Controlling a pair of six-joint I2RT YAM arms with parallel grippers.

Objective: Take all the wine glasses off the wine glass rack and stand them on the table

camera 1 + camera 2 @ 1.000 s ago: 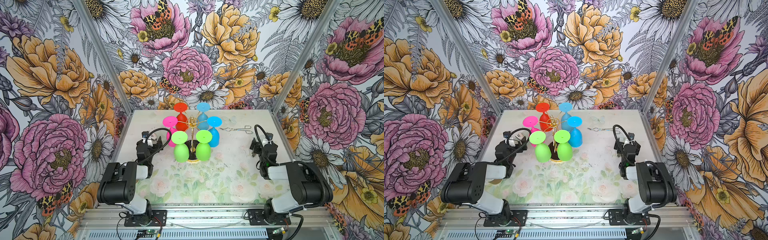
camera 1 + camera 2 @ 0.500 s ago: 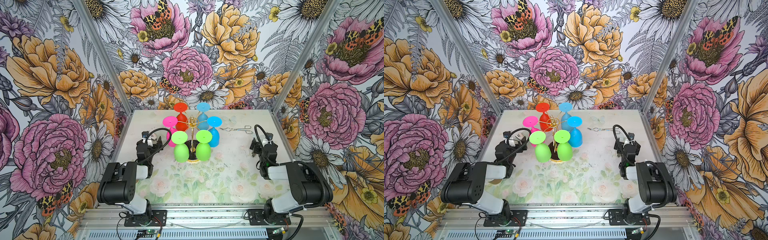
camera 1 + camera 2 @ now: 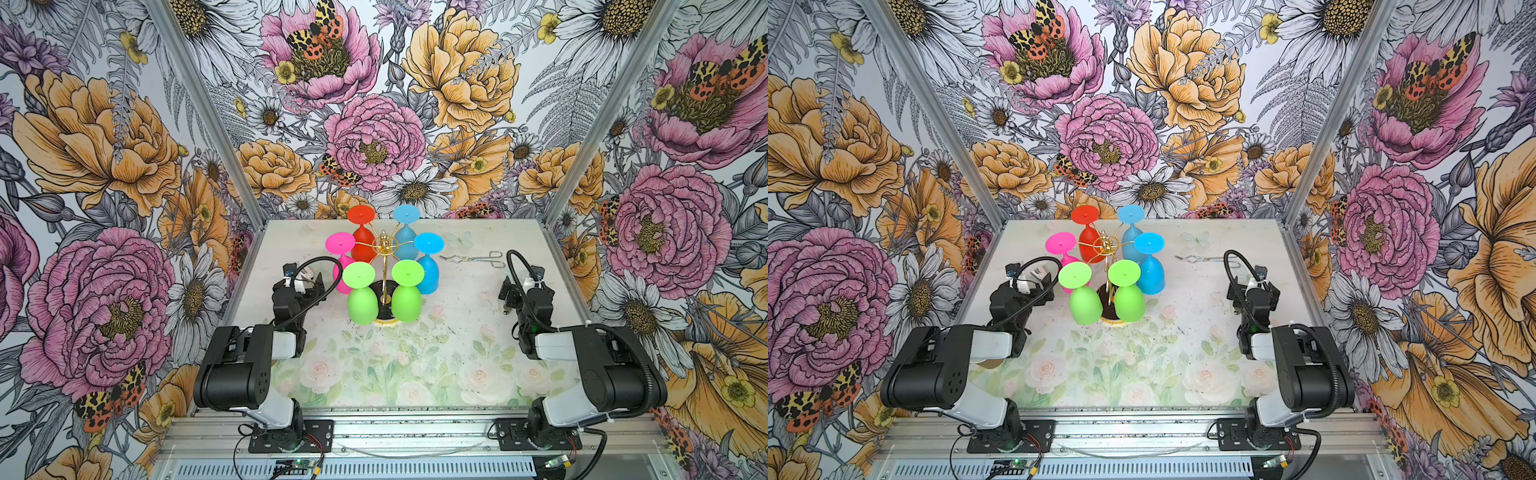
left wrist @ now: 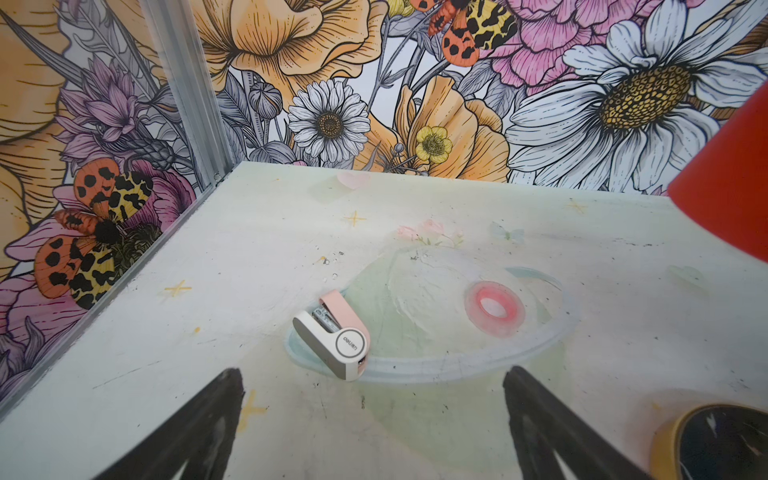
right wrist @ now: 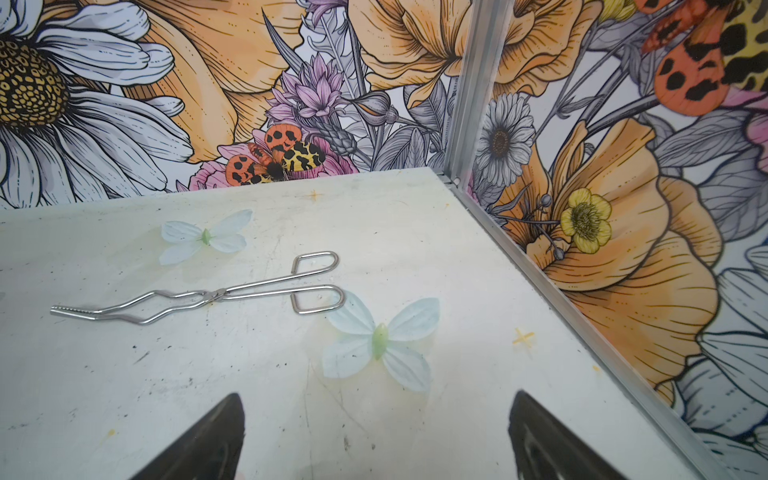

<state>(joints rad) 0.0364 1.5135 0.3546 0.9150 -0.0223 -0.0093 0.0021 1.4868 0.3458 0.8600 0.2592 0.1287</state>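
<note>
The wine glass rack (image 3: 384,248), a gold wire stand on a round black base (image 3: 383,318), stands mid-table towards the back in both top views. Several wine glasses hang upside down from its arms: two green (image 3: 362,303) (image 3: 406,301), pink (image 3: 340,245), red (image 3: 361,249), pale blue (image 3: 405,245) and blue (image 3: 428,270). My left gripper (image 3: 302,277) (image 4: 372,374) hovers above the table, left of the pink glass, open and empty. In its wrist view the red glass (image 4: 731,187) and the base's rim (image 4: 665,440) show at the edge. My right gripper (image 3: 508,291) (image 5: 376,399) is open and empty, far right of the rack.
A small pink and white stapler (image 4: 332,336) lies just ahead of the left gripper. Metal tongs (image 5: 199,297) (image 3: 473,259) lie at the back right, ahead of the right gripper, among pale butterfly shapes (image 5: 378,340). Flowered walls with metal corner posts (image 5: 465,95) close in three sides.
</note>
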